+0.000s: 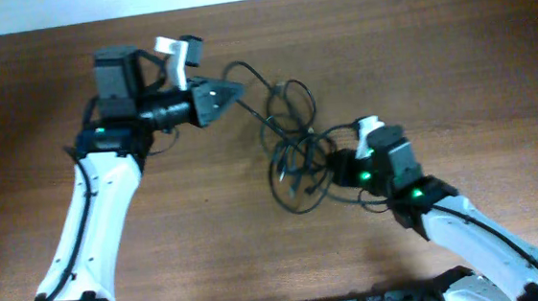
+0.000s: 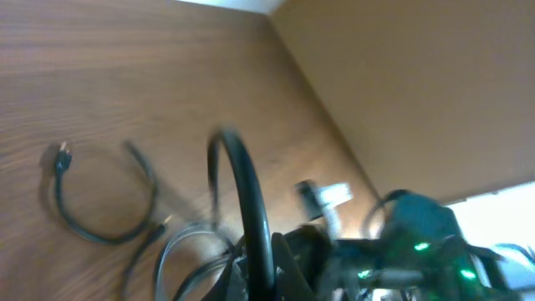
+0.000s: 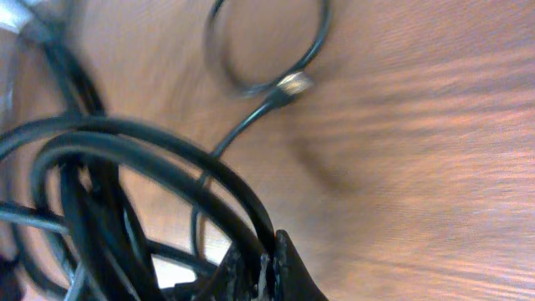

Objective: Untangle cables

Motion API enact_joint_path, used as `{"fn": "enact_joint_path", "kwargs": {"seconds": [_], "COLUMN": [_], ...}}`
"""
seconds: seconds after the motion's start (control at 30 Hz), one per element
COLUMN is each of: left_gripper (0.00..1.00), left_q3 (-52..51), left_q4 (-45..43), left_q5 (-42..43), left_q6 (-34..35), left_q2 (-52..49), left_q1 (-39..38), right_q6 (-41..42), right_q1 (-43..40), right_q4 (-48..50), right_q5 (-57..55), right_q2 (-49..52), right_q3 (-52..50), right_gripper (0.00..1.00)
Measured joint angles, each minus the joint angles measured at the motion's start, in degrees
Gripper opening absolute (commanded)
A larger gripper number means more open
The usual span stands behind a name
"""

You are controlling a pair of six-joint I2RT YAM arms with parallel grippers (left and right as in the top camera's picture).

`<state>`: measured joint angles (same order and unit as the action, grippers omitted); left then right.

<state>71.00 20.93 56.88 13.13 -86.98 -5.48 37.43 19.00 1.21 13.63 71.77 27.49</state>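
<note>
A tangle of black cables (image 1: 292,139) lies on the wooden table (image 1: 415,52) at the middle. My left gripper (image 1: 229,91) is shut on one black cable strand (image 2: 251,209) at the tangle's upper left, which loops up from its jaws (image 2: 266,272). My right gripper (image 1: 339,160) is shut on black cable loops (image 3: 150,159) at the tangle's right side, pinched between its fingertips (image 3: 266,266). A loose cable end with a metal plug (image 3: 292,82) lies on the table beyond them. Another cable with a plug end (image 2: 61,159) curls on the wood in the left wrist view.
The right arm (image 1: 477,230) reaches in from the lower right, and the left arm (image 1: 101,212) from the lower left. The right arm with its green lights (image 2: 418,247) shows in the left wrist view behind the cables.
</note>
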Motion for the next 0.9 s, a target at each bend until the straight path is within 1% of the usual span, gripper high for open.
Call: {"fn": "enact_joint_path", "kwargs": {"seconds": [0.03,0.1,0.13,0.17,0.2,0.23,0.27,0.3,0.33,0.37,0.4,0.43,0.47,0.5,0.53,0.57,0.6,0.63,0.67,0.7,0.73,0.77,0.8,0.83,0.87,0.9], "left_gripper": [0.00,0.00,0.00,0.00,0.00,0.00,0.00,0.00,0.00,0.20,0.45,0.71,0.99,0.99,0.99,0.99,0.99,0.99,0.99,0.99,0.96,0.91,0.90,0.86,0.79,0.76], "left_q3": [-0.02,0.13,0.42,0.70,0.81,0.81,0.81,0.81,0.81,0.83,0.83,0.90,0.98,1.18,1.20,1.40,1.46,1.42,1.22,0.72,0.57,0.46,0.46,-0.17,0.00,0.15], "left_q4": [0.74,-0.68,-0.79,-0.87,-0.87,-0.57,-0.59,-0.90,-1.70,-3.28,-3.23,-1.68,0.94,4.26,9.40,11.65,16.02,17.86,18.34,18.40,18.10,16.70,12.59,10.62,3.78,1.57], "left_q5": [-2.05,-8.90,-12.17,-15.26,-17.62,-18.56,-17.86,-16.46,-13.00,-8.79,-8.22,-10.23,-15.04,-20.85,-31.71,-37.18,-44.54,-48.81,-51.36,-52.70,-53.31,-52.70,-49.53,-46.25,-41.05,-36.76], "left_q6": [0.17,0.22,0.22,0.22,0.20,0.22,0.22,0.20,0.22,0.24,0.28,0.28,0.28,0.55,0.42,0.66,0.63,0.61,0.66,1.49,4.37,6.03,7.54,6.49,2.25,-2.23], "left_q2": [0.76,6.16,9.27,11.02,11.50,11.45,11.45,11.45,11.45,11.45,11.45,11.45,11.45,11.45,11.45,11.45,11.50,11.45,11.45,11.45,10.56,9.18,4.92,1.66,-2.14,-7.41], "left_q1": [2.54,14.03,19.21,21.84,23.63,24.79,24.59,23.47,20.28,14.51,9.42,4.44,-0.22,-3.10,-6.82,-8.28,-9.51,-10.01,-10.08,-10.08,-10.12,-10.12,-10.29,-10.60,-11.54,-13.66], "right_q6": [0.11,-0.20,-0.37,-0.44,-0.37,-0.42,-0.46,-1.09,-1.57,-1.68,-1.68,-1.68,-1.86,-1.81,-1.92,-2.08,-2.10,-2.08,-2.12,-2.12,-2.10,-2.08,-2.08,-2.08,-2.08,-2.10], "right_q1": [-4.68,-17.16,-20.94,-26.40,-28.70,-29.79,-29.83,-29.29,-28.41,-27.34,-26.62,-25.83,-25.57,-25.42,-25.38,-25.38,-25.35,-25.33,-25.33,-25.33,-25.33,-25.33,-25.33,-25.33,-25.33,-25.33], "right_q4": [-5.44,-14.84,-17.27,-19.15,-19.10,-18.25,-17.07,-14.25,-12.70,-11.74,-11.47,-11.47,-11.45,-11.65,-11.67,-11.67,-11.67,-11.69,-11.69,-11.69,-11.69,-11.72,-11.72,-11.80,-12.15,-12.50], "right_q5": [0.31,-3.52,-3.87,-3.61,-3.15,0.13,3.19,7.13,10.21,11.93,12.66,13.55,14.27,15.02,15.30,15.45,15.74,15.87,15.89,15.89,15.89,15.87,15.91,15.89,15.98,16.04], "right_q2": [-2.75,-6.97,-8.57,-10.64,-11.32,-11.41,-11.41,-11.41,-11.43,-11.43,-11.45,-11.45,-11.45,-11.52,-11.52,-11.54,-11.58,-11.56,-11.58,-11.58,-11.56,-11.54,-11.21,-10.99,-10.82,-10.62], "right_q3": [0.55,-1.64,-1.77,-1.81,-1.81,-1.86,-1.95,-2.01,-2.01,-2.05,-2.05,-2.05,-2.05,-2.05,-2.05,-2.05,-2.05,-2.05,-2.05,-2.08,-2.08,-2.08,-2.08,-2.08,-2.12,-2.16], "right_gripper": [0.04,0.04,0.04,0.04,0.14,0.22,0.25,0.25,0.26,0.28,0.34,0.43,0.50,0.56,0.58,0.59,0.59,0.59,0.59,0.59,0.59,0.59,0.59,0.59,0.59,0.59]}}
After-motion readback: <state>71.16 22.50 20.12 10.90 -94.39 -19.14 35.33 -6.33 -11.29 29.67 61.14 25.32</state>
